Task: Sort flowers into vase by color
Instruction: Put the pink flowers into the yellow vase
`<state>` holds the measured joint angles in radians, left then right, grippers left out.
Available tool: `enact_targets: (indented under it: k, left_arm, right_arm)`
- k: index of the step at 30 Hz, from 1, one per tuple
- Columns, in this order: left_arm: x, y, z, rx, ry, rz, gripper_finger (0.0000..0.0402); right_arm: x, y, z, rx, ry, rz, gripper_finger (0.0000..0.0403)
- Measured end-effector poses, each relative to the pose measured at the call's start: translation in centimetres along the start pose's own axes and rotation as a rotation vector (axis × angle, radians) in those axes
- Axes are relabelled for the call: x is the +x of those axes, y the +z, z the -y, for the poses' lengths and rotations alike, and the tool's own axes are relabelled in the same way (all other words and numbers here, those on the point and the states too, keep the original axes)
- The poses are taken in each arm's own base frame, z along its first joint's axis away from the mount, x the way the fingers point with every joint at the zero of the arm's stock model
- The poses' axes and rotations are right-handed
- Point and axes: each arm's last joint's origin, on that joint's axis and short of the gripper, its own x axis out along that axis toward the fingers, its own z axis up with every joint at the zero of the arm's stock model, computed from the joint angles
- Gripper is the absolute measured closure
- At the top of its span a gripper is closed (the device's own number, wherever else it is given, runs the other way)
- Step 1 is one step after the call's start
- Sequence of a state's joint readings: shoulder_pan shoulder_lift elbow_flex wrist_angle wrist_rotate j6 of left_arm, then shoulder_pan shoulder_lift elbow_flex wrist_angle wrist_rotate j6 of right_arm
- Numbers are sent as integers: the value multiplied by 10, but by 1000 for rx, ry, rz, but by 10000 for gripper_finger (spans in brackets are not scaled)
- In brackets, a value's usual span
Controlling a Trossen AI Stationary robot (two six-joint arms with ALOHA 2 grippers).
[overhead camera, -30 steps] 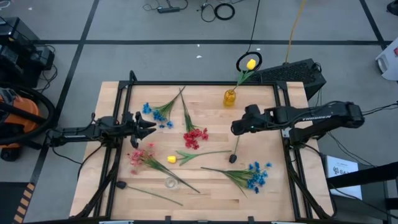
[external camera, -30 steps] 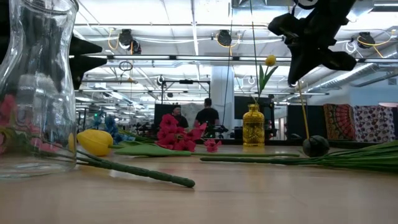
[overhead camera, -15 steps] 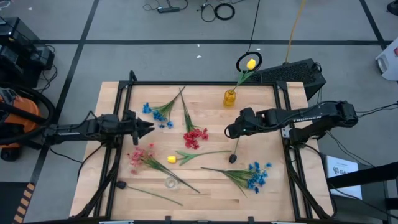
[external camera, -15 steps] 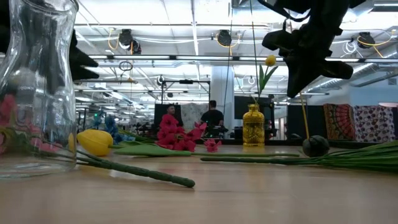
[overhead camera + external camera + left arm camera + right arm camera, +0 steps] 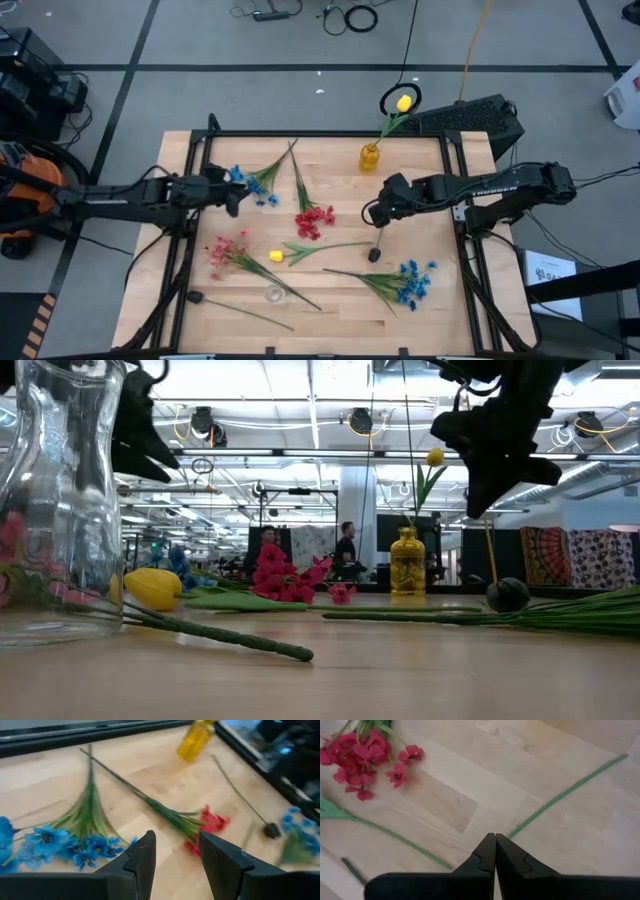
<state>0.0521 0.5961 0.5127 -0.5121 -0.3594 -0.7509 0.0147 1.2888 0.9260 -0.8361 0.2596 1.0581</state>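
Since the earlier frame, left gripper [image 5: 236,192] has advanced toward the blue flowers [image 5: 255,183], fingers parted and empty. Right gripper [image 5: 374,212], fingers pressed together with nothing between them, hovers between the yellow vase [image 5: 370,157] and the dark-headed stem [image 5: 377,240]. Red flowers [image 5: 313,220] lie near that stem.

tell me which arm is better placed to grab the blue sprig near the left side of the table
Left. The left gripper hangs open right beside that blue sprig, whose blooms show just past its fingers in its wrist view. The right gripper is shut and sits across the table over the dark-headed stem.
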Motion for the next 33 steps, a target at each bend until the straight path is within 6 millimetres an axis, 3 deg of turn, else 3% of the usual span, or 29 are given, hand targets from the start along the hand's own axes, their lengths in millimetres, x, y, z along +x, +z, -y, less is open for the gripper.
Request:
enact_targets:
  k: [7, 13, 18, 23, 33]
  left_arm:
    - [19, 27, 25, -113, 148, -76, 247]
    - [30, 63, 32, -136, 335, -145, 247]
    - [39, 84, 37, -127, 301, -205, 247]
    - [42, 81, 46, -159, 266, -245, 247]
    - [28, 49, 81, -253, 232, -270, 247]
  right_arm:
    - [0, 0, 1, -93, -5, -5, 401]
    - [0, 0, 0, -156, -2, -5, 401]
    - [0, 0, 1, -205, -2, -5, 401]
    - [0, -1, 0, -256, 10, -26, 401]
    - [0, -1, 0, -323, 25, -42, 401]
